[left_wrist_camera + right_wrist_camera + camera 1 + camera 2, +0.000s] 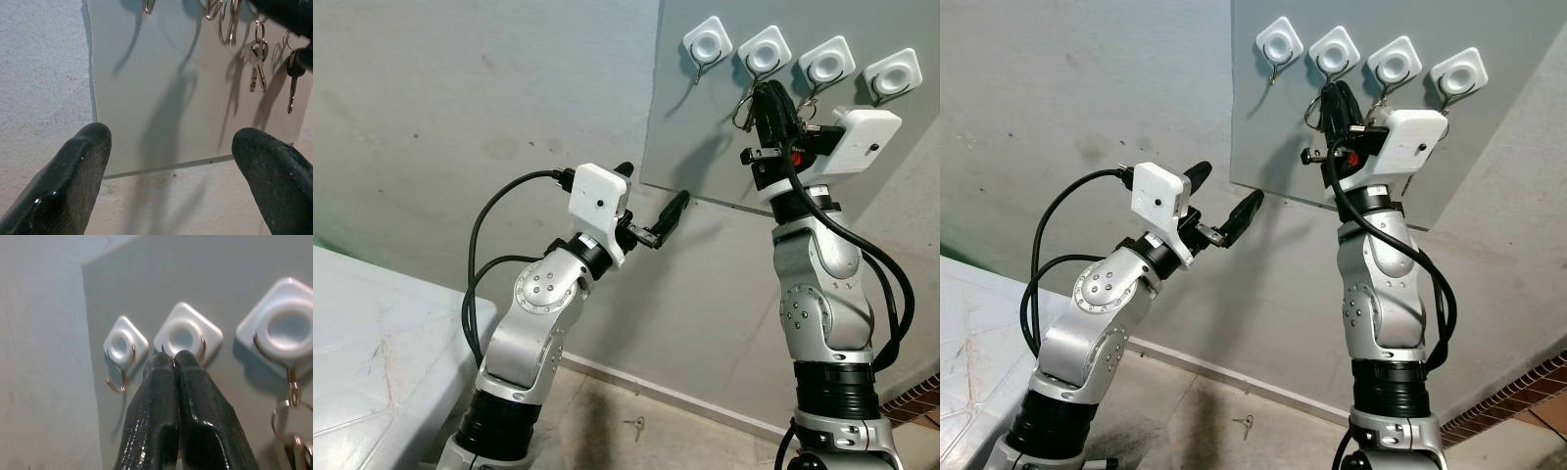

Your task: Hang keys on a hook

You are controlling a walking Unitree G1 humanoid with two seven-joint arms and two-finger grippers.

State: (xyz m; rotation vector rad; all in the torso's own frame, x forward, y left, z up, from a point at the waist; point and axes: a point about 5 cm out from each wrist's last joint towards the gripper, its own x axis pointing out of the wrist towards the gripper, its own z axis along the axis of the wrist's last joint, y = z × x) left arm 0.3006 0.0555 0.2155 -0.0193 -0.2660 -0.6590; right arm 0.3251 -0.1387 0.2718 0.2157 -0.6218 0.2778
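Four white square hooks sit in a row on a grey panel on the wall. My right gripper is raised to the second hook, its fingers pressed shut, tips right under the hook's wire. A key ring loops out beside the fingers and a sliver of metal shows between the tips. The first hook is bare. A bunch of keys hangs from the third hook, and a black-headed key hangs further right. My left gripper is open, held lower, near the panel's bottom left corner.
A single key lies on the floor by the wall's skirting. A white table stands at the lower left, beside my left arm. The grey wall runs behind both arms.
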